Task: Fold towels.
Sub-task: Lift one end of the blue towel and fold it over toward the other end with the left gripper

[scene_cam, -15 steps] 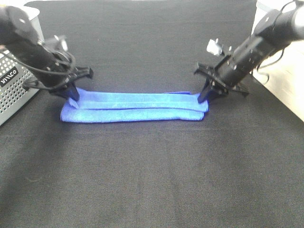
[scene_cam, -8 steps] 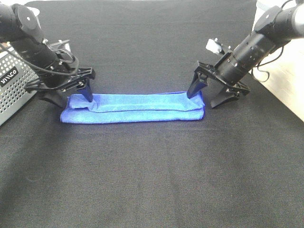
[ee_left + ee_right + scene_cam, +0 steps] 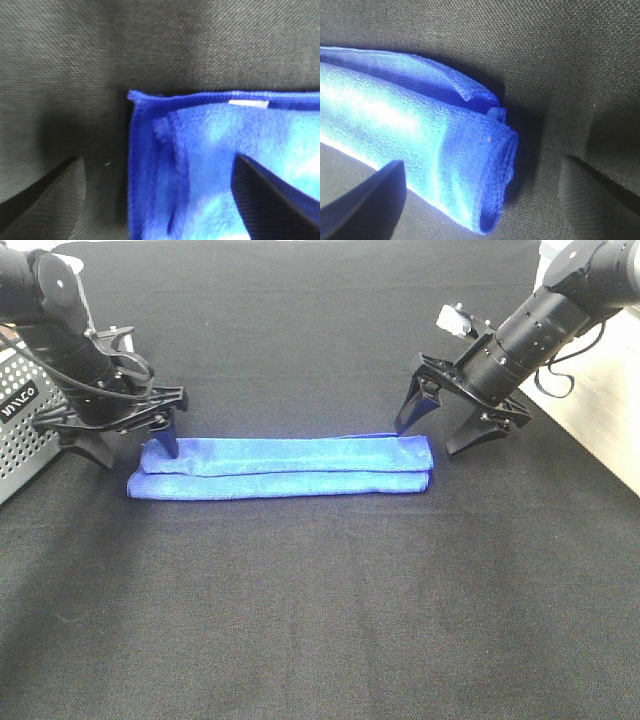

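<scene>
A blue towel (image 3: 282, 467) lies folded into a long narrow strip across the middle of the black table. My left gripper (image 3: 128, 443) is open at the strip's left end, one finger over the towel's corner (image 3: 165, 150) and one on the cloth-free table. My right gripper (image 3: 436, 433) is open and lifted just above the strip's right end (image 3: 470, 165), its jaws spread to either side. Neither gripper holds anything.
A grey perforated metal box (image 3: 25, 420) stands at the left edge, close behind my left arm. The black table cloth (image 3: 320, 610) stretches wide in front of the towel. The table's right edge (image 3: 600, 460) lies close to my right arm.
Both grippers have let go of the towel's far edge and opened. The towel has settled into a flat folded strip, and the right gripper has lifted slightly off its right end.
</scene>
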You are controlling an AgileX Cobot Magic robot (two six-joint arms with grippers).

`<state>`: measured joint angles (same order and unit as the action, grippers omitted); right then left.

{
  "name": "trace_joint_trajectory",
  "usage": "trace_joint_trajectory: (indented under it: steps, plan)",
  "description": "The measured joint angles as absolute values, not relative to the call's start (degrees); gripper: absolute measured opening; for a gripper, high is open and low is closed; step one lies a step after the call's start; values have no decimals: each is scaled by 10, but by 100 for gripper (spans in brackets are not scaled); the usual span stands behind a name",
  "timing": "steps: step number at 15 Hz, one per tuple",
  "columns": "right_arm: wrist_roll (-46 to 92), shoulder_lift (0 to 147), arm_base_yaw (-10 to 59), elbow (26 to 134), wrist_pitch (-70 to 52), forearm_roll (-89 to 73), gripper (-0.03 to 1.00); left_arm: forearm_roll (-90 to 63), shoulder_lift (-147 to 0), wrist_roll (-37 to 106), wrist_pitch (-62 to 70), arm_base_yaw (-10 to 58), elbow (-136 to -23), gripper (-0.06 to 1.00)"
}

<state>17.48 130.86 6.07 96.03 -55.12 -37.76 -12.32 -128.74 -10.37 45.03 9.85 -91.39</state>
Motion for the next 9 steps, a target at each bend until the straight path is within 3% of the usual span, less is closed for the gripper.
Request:
trace_joint_trajectory:
  steps: [4, 5, 6, 8, 9]
  plan:
    - [175, 1309, 61, 960, -551, -378, 78, -141, -1308, -104, 450, 99, -916, 73]
    - [175, 1309, 61, 960, -551, -378, 78, -159, -1311, -104, 448, 99, -917, 59]
    - [175, 1309, 61, 960, -551, -378, 78, -159, -1311, -104, 448, 99, -917, 59]
    - [175, 1309, 61, 960, -551, -378, 78, -183, -1314, -104, 440, 100, -917, 15]
    - [175, 1309, 61, 960, -551, -378, 78, -183, -1314, -104, 440, 100, -917, 15]
